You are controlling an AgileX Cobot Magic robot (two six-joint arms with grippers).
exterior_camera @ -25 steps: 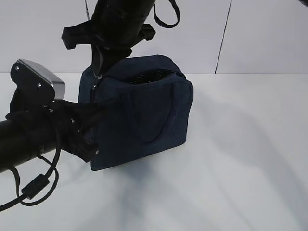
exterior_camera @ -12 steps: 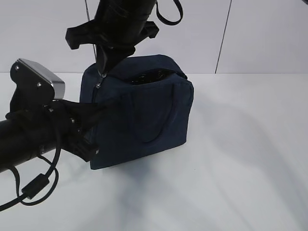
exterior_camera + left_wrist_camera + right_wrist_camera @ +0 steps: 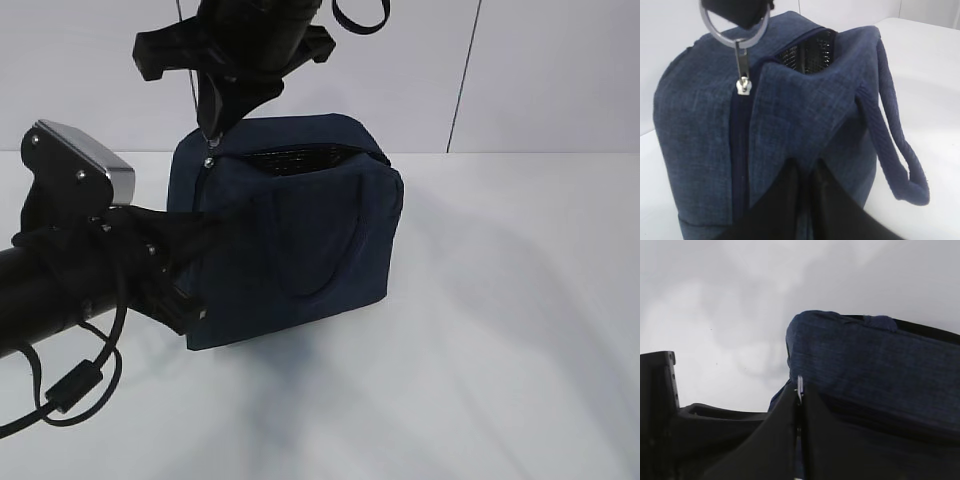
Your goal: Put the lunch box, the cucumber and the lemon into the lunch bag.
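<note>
While the left gripper (image 3: 802, 200) pinches the lunch bag (image 3: 290, 240) wall near the table's (image 3: 500, 300) back edge, the right gripper (image 3: 212, 125), clamped on the ring pull (image 3: 735, 25), sits directly above the upright zipper line.

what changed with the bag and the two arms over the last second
The right gripper, shut on the zipper ring, rose, drawing the zipper slider up the bag's corner. The lunch bag shifted only slightly. The left gripper stayed clamped on the bag's side fabric, and the top opening stayed partly open.
</note>
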